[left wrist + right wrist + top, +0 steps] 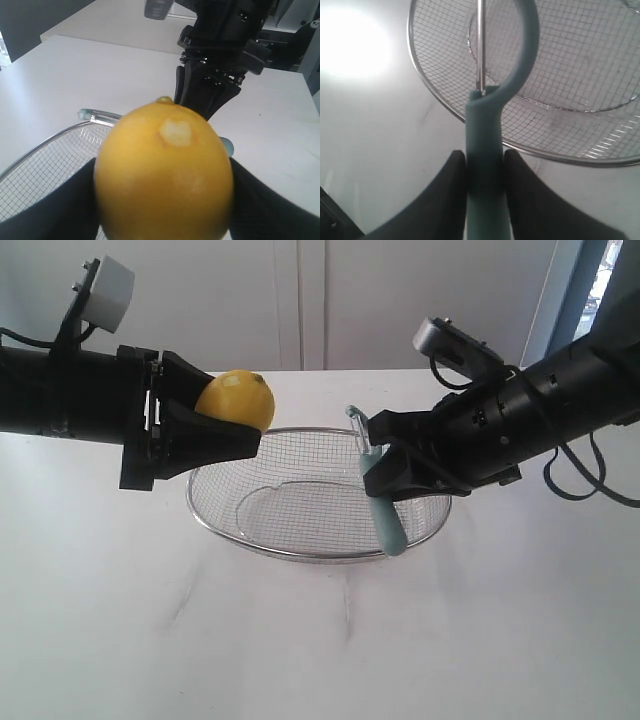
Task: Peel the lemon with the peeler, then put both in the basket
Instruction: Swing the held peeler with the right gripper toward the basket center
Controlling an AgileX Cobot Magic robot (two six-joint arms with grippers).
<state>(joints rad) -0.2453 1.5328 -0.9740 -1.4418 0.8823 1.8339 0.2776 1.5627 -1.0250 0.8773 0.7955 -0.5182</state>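
Note:
The yellow lemon (pixel 237 399) (pixel 163 170) is held in the air above the left rim of the basket, with my left gripper (pixel 225 425) (pixel 162 200) shut on it; its skin is still unpeeled. My right gripper (pixel 385 465) (pixel 485 160) is shut on the teal handle of the peeler (pixel 378 485) (pixel 487 150), which stands nearly upright over the basket's right side, metal blade end up. The silver wire-mesh basket (pixel 300 540) (pixel 440 102) (pixel 35 150) sits on the white table between the two arms. Lemon and peeler are apart.
A white table (pixel 320 640) carries the basket. The opposite black arm (pixel 220 55) fills the far side of the left wrist view. A white wall stands behind, with a window edge at the back right.

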